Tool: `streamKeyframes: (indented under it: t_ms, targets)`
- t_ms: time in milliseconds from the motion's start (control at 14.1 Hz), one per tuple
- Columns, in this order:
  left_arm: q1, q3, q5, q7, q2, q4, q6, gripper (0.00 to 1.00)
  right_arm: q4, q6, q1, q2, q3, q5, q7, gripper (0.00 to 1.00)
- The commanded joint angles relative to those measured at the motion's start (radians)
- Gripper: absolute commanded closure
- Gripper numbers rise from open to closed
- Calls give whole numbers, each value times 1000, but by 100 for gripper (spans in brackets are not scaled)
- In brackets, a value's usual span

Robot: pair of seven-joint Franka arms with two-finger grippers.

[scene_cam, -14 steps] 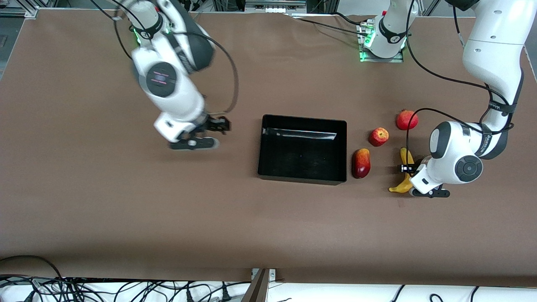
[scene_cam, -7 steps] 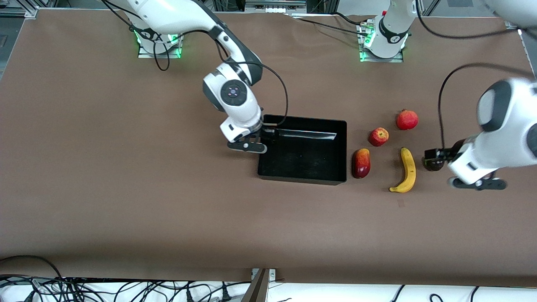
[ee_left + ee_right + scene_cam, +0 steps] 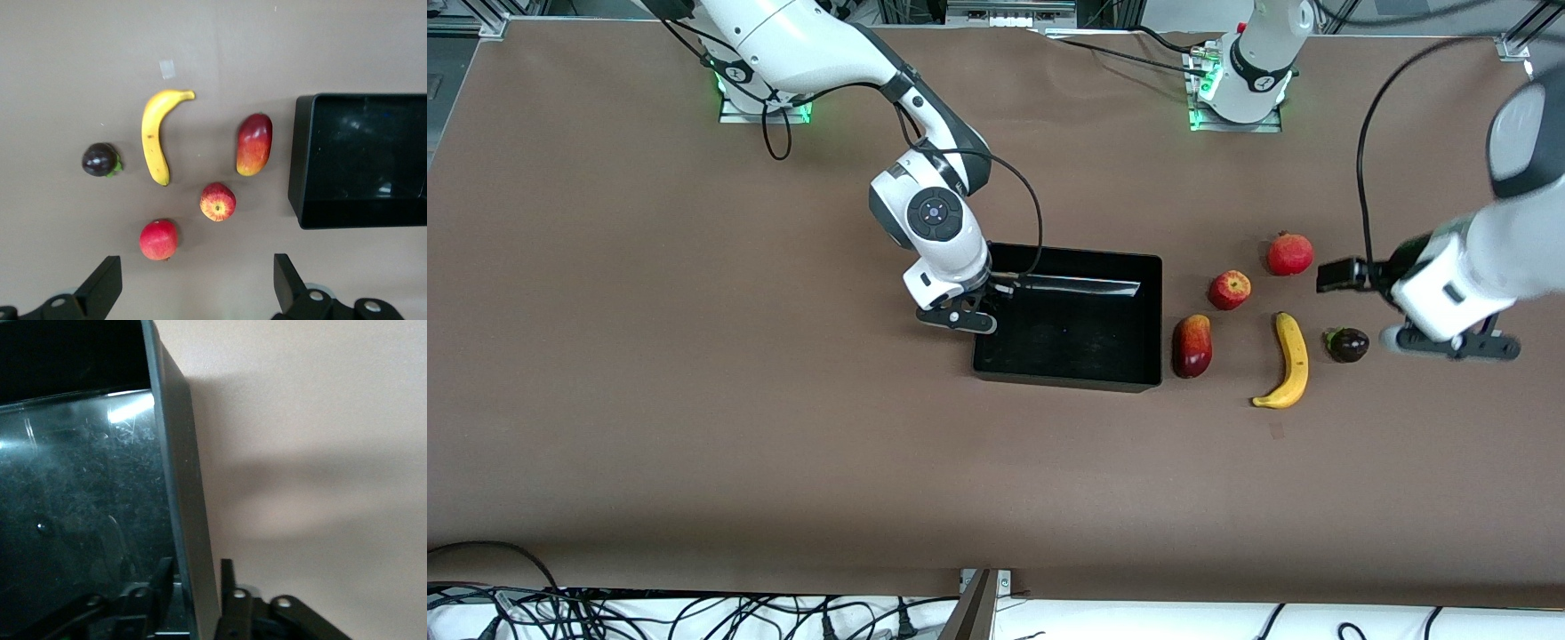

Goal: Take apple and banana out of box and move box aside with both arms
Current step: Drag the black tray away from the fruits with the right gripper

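Observation:
The black box (image 3: 1069,381) sits mid-table. My right gripper (image 3: 980,307) is at the box's wall toward the right arm's end. In the right wrist view that wall (image 3: 180,487) stands between the two fingers (image 3: 228,583), one inside and one outside, still closing on it. The banana (image 3: 1290,360) and the apple (image 3: 1229,289) lie on the table toward the left arm's end. My left gripper (image 3: 1449,344) hangs in the air beside them, wide open and empty. The left wrist view shows its gripper (image 3: 193,293), the banana (image 3: 155,137), the apple (image 3: 217,201) and the box (image 3: 360,217).
A mango (image 3: 1192,346) lies beside the box. A pomegranate (image 3: 1289,254) lies farther from the front camera than the apple. A small dark round fruit (image 3: 1347,344) lies beside the banana, under the left hand.
My right gripper moved from open table to the box wall and settled there. My left gripper left the banana and rose toward the left arm's end, uncovering the dark fruit. No fruit moved.

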Motion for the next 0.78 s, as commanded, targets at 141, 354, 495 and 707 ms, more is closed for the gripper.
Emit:
streamKeyframes:
  t_ms: [141, 354, 495, 707]
  targets:
    - [-103, 210, -29, 5, -256, -322, 214, 0, 22, -75, -11, -39, -35, -6, -65, 100]
    - [-186, 276, -19, 5, -297, -345, 202, 0, 21, -190, -64, -121, -46, -5, -178, 100]
    - [-186, 276, -19, 16, -287, -337, 202, 0, 14, -300, -94, -183, -87, 3, -330, 100]
    - [-186, 279, -18, 21, -267, -331, 208, 0, -40, -373, -121, -278, -196, 15, -571, 100]
